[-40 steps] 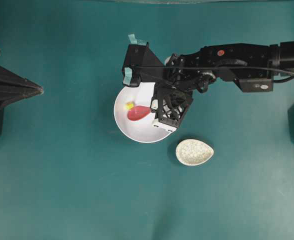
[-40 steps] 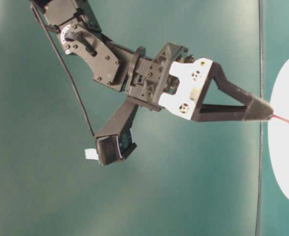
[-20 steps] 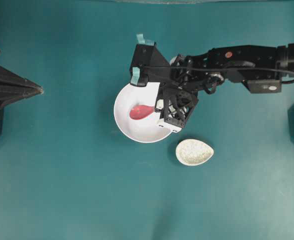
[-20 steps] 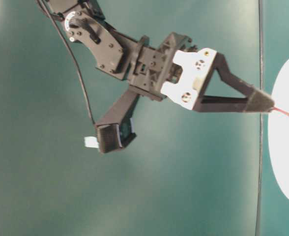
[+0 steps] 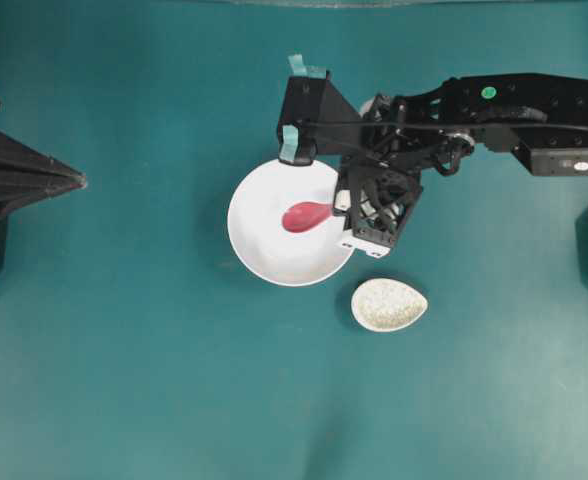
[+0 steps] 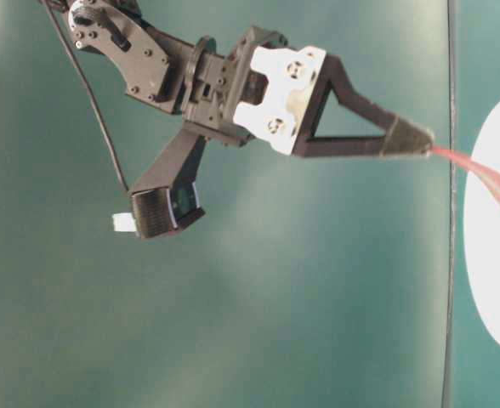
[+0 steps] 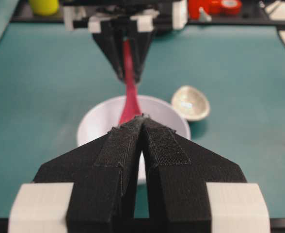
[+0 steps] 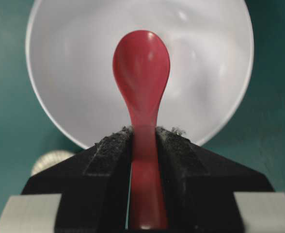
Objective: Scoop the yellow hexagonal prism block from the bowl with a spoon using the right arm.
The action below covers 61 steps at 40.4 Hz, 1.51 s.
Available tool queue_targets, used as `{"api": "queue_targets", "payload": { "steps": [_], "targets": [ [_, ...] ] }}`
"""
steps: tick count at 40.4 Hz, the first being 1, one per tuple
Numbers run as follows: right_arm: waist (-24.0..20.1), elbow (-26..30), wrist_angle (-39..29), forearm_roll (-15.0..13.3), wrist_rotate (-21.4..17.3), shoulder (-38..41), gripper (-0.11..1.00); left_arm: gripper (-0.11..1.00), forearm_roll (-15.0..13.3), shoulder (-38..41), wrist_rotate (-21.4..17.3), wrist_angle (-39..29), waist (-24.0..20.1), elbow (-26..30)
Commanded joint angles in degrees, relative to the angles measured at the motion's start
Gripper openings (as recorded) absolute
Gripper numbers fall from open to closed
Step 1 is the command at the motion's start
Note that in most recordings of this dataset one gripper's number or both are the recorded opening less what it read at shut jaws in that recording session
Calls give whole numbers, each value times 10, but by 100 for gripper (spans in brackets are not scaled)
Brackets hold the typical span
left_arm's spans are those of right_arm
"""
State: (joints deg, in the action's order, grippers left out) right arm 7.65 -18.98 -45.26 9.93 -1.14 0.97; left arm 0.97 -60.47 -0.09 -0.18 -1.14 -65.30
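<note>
Pink-red spoon (image 8: pixel 141 68) pinched by its handle between the black padded fingers (image 8: pixel 108 150) of the right gripper (image 8: pixel 143 138); jaws closed on it, handle running straight back between the pads. Seen from the right wrist, the oval head hangs over the white bowl (image 8: pixel 210 97), pointing toward 12 o'clock, with its red surface showing and nothing visible on it.

Overhead: bowl (image 5: pixel 264 255) sits near table centre on the teal mat. Spoon head (image 5: pixel 305 215) lies over the bowl's right half, toward 2 o'clock from its middle, handle leading off toward 3 o'clock into the gripper (image 5: pixel 340 208). Right arm (image 5: pixel 494 110) reaches in from the 3 o'clock edge, teal tape tags on its camera housing at the bowl's 12 o'clock rim.

Yellow hexagonal prism block: cannot find it in any view. Visible bowl interior is bare white; whether the block rides in the spoon or sits hidden under the arm, cannot tell.

Speckled egg-shaped spoon rest (image 5: pixel 389 305) sits on the mat at 4 o'clock from the bowl, near it but apart.

Table-level view: gripper tips (image 6: pixel 410 138) hold the thin red handle (image 6: pixel 480 174), which slopes away toward the bowl's white edge (image 6: pixel 488 280).

Left gripper (image 7: pixel 143 121) parked at the 9 o'clock edge, pointing at the bowl; pads pressed together at the tips, holding nothing.
</note>
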Motion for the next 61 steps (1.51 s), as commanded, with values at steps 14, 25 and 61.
{"api": "queue_targets", "payload": {
  "steps": [14, 25, 61],
  "targets": [
    [0, 4, -26, -9, -1, -2, 23, 2, 1, 3, -1, 3, -2, 11],
    [0, 4, -26, -10, -1, 15, 23, 2, 1, 3, -1, 4, -2, 11],
    [0, 10, 61, -7, 4, 37, 23, 2, 1, 2, -1, 3, -1, 11]
  ]
}}
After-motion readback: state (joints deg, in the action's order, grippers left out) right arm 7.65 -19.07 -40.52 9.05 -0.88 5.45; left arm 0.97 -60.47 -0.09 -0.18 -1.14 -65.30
